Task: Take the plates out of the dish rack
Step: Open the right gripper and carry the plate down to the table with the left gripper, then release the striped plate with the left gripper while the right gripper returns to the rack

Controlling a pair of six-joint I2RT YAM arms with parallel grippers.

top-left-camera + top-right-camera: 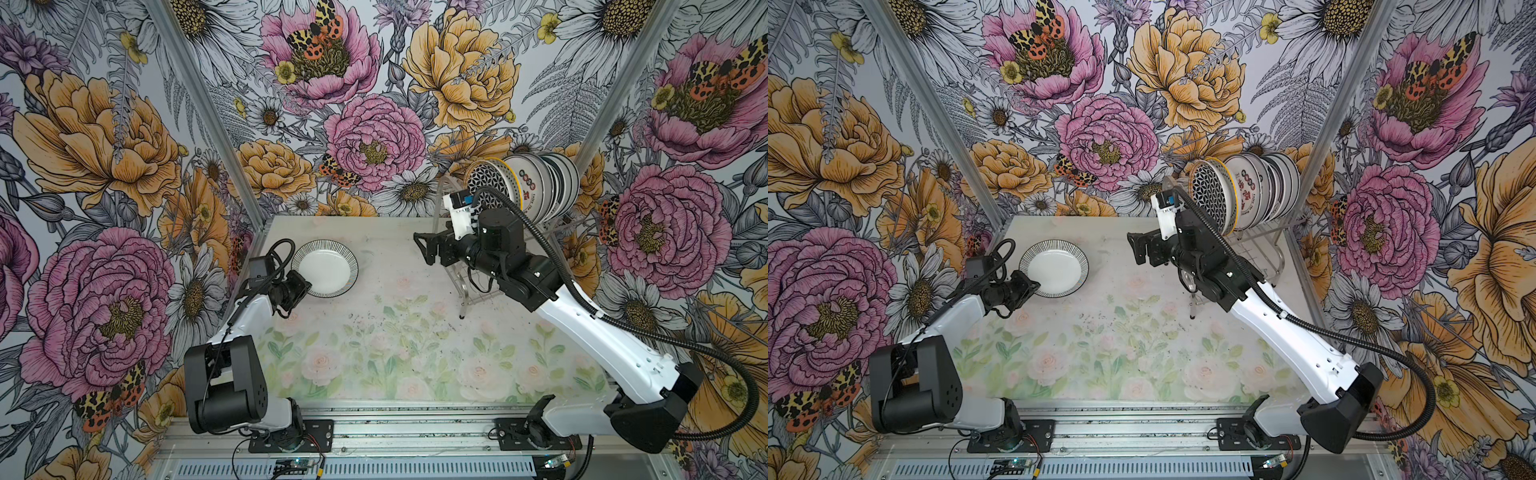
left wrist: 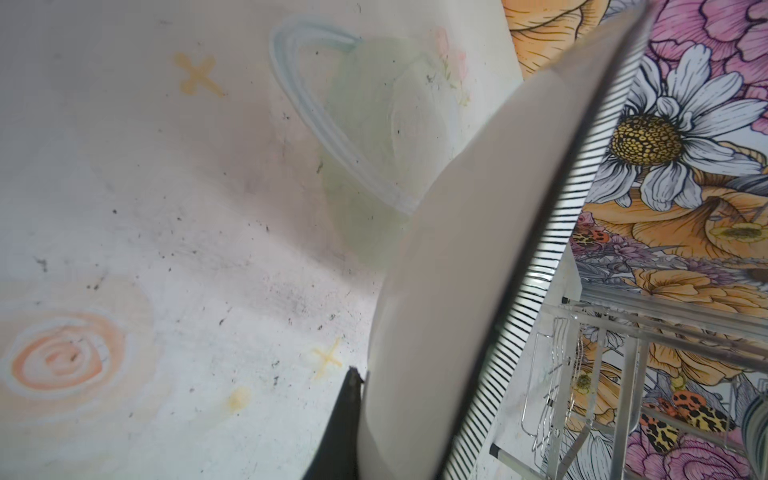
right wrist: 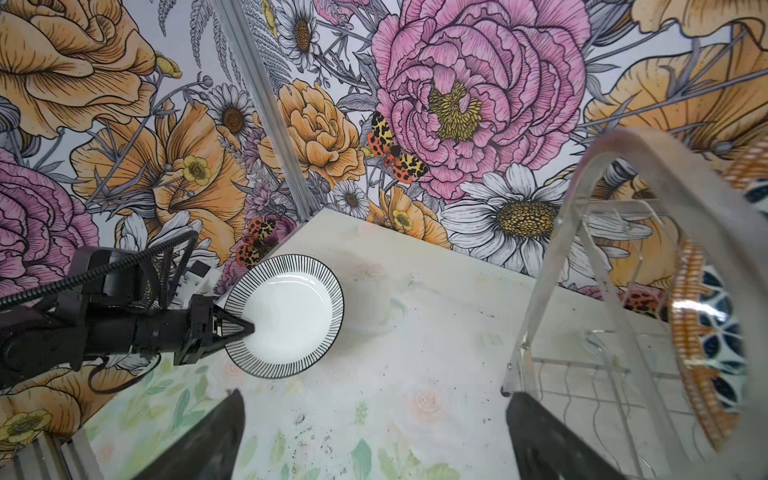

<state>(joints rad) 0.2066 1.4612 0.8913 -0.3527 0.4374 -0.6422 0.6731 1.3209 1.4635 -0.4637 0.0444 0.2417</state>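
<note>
Starting at the left, our left gripper (image 1: 304,286) is clenched on the near rim of the striped plate (image 1: 325,268). This plate is out of the rack and lies face up, roughly level, at the back left of the table (image 1: 374,353). We cannot tell whether it is fully set down or hangs just above the surface. Being round, it has no long axis of its own. Its open side looks upward, and the gripper comes at it from the left front. Toward the middle, our right gripper (image 1: 424,249) is released and empty, fingers spread wide, pointing left, just beside the rack's near end. At the right back stands the dish rack (image 1: 1262,247), its long axis running roughly left to right toward the side wall. The plates (image 1: 540,189) in it stand on edge in a tight row, faces turned to the left, with the lattice plate (image 1: 490,183) foremost. We judge the task barely begun: one plate out, nearly the whole row left to unload.
</note>
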